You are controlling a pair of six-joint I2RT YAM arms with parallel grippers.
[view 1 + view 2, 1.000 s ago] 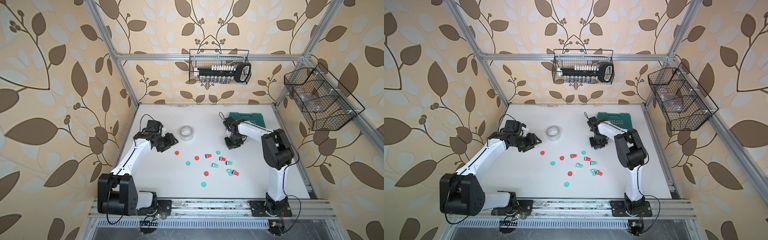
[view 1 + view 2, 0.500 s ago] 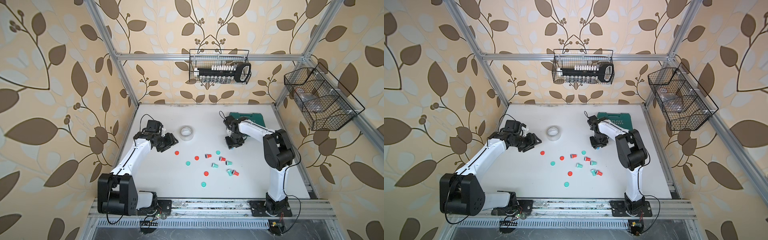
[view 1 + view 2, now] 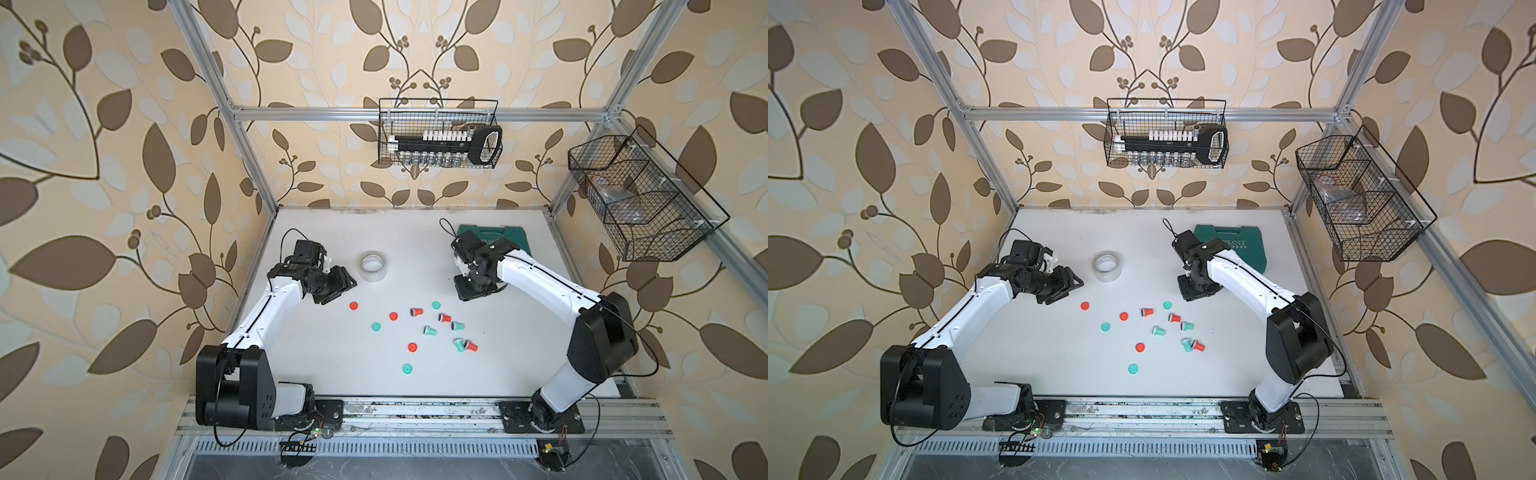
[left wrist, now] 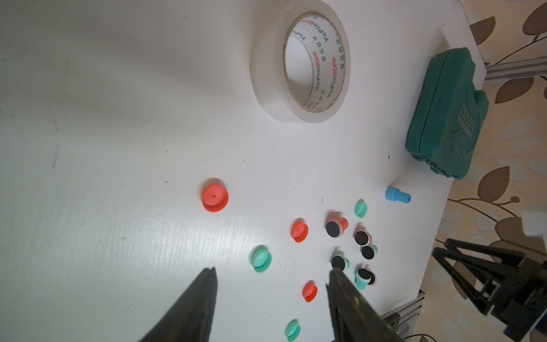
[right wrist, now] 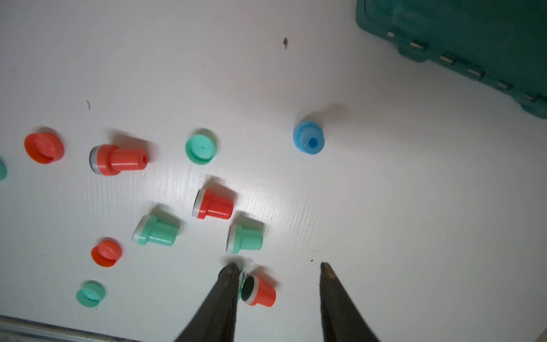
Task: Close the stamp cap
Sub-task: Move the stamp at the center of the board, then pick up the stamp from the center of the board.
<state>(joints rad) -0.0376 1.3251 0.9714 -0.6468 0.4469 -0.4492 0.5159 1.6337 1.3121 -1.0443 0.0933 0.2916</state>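
A blue capped stamp (image 5: 308, 141) stands alone on the white table (image 3: 332, 365), also seen in the left wrist view (image 4: 396, 196); my right arm hides it in both top views. Several uncapped red and teal stamps (image 3: 444, 318) (image 3: 1158, 331) lie on their sides mid-table. Loose red caps (image 3: 353, 306) and teal caps (image 3: 376, 327) are scattered around them. My right gripper (image 5: 278, 265) (image 3: 473, 291) hangs open over the table behind the cluster, holding nothing. To the left of the caps, my left gripper (image 4: 272, 271) (image 3: 345, 286) is open and empty.
A roll of clear tape (image 3: 374, 267) lies at the back middle of the table. A green tool case (image 3: 498, 241) sits at the back right, just behind my right arm. Wire baskets (image 3: 440, 133) hang on the back and right walls.
My right gripper's jaws have spread wider and the arm has lifted it clearly higher. The left arm has not moved.
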